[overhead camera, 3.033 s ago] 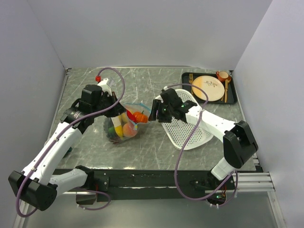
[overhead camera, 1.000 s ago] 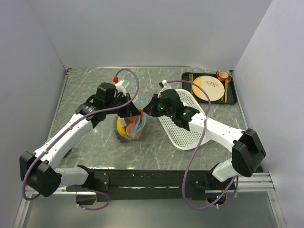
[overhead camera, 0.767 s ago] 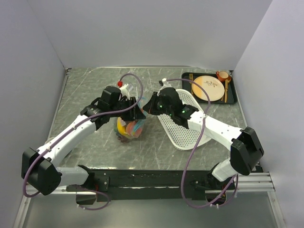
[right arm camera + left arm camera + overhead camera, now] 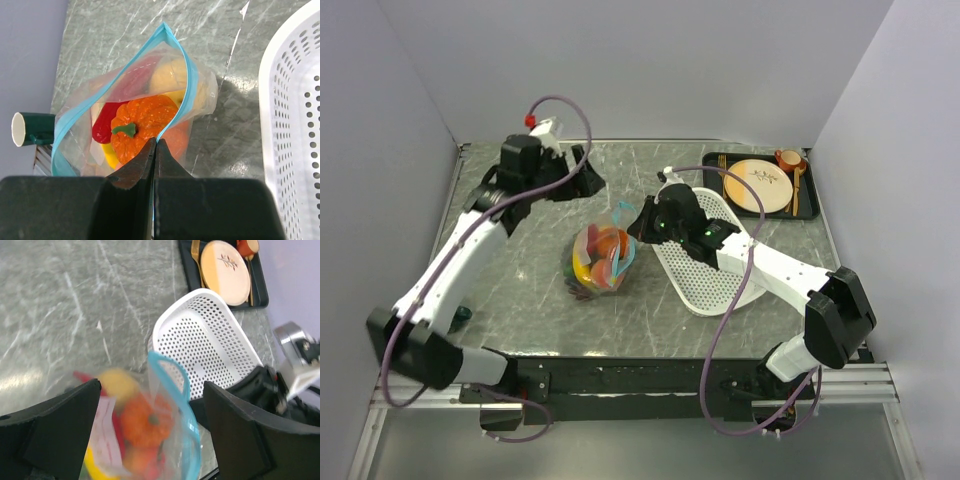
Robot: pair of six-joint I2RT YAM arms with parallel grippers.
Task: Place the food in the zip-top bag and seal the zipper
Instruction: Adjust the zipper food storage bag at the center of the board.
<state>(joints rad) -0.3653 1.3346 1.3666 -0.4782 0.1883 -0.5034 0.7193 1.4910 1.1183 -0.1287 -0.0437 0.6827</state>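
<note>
The zip-top bag (image 4: 600,258) stands on the table with the food inside: an orange pumpkin (image 4: 142,122), a red chili (image 4: 106,126) and yellow pieces (image 4: 582,268). Its teal zipper (image 4: 186,92) gapes in a loop. My right gripper (image 4: 155,142) is shut on the zipper strip at the bag's right end (image 4: 636,228). Toward the back left my left gripper (image 4: 581,172) hangs raised above the table. Its fingers (image 4: 55,425) are spread wide open and hold nothing, and the bag (image 4: 150,435) shows blurred below them.
A white perforated basket (image 4: 712,262) lies just right of the bag under my right arm. A black tray (image 4: 810,205) at the back right holds a beige plate (image 4: 758,185), a cup and cutlery. A dark green cup (image 4: 30,129) stands near the left front edge.
My left gripper has opened, let go of the bag's mouth and risen back toward the far left. The bag's mouth has sprung into a loop. My right gripper has closed to a pinch.
</note>
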